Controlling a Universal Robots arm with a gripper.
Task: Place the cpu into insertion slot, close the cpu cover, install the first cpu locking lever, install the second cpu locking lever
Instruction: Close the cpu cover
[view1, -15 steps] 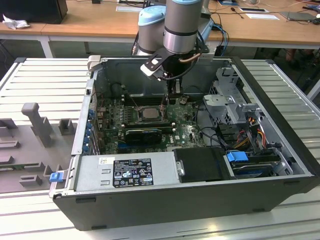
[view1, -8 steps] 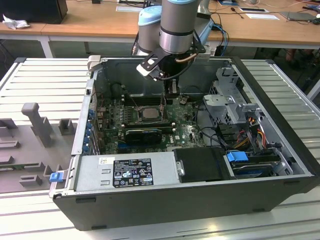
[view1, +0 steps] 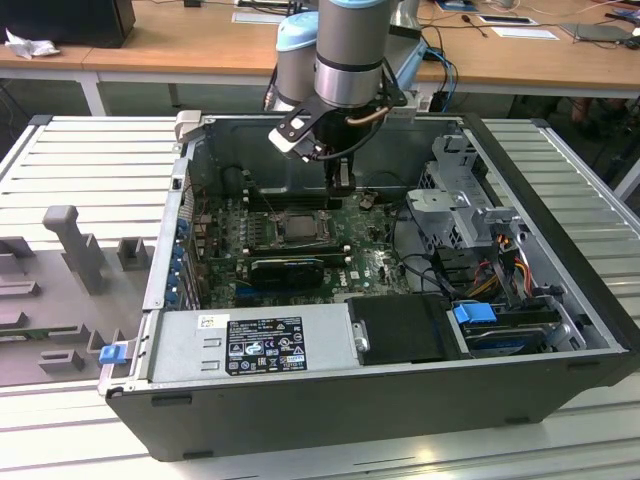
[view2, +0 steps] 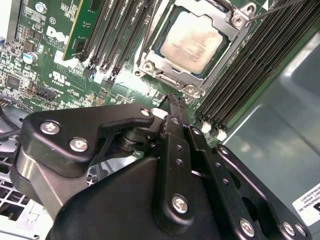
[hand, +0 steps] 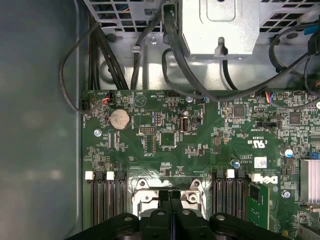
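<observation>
Jaws pressed flat together with nothing between them: the gripper (view2: 172, 102) hangs tip-down just off one edge of the insertion slot (view2: 150, 65), over the green board (hand: 150, 150) and between the two banks of memory slots (view2: 115, 35).

The cpu (view2: 192, 42) already lies seated in that slot, pale face up, square to its rim. The cpu cover (view2: 231, 37) looks folded down around it, its cut-out framing the chip, so I judge the first two steps done. A thin metal rod (view2: 280, 9) runs free off one socket corner. I take it for a locking lever not yet latched, and I cannot tell how the other lever stands.

As for writing, the board carries white printed marks (hand: 262, 177) and a small white sticker (hand: 260, 161). A large black label (view1: 262, 345) sits on the power supply (view1: 300, 325) at the case's near edge in the exterior view.
</observation>
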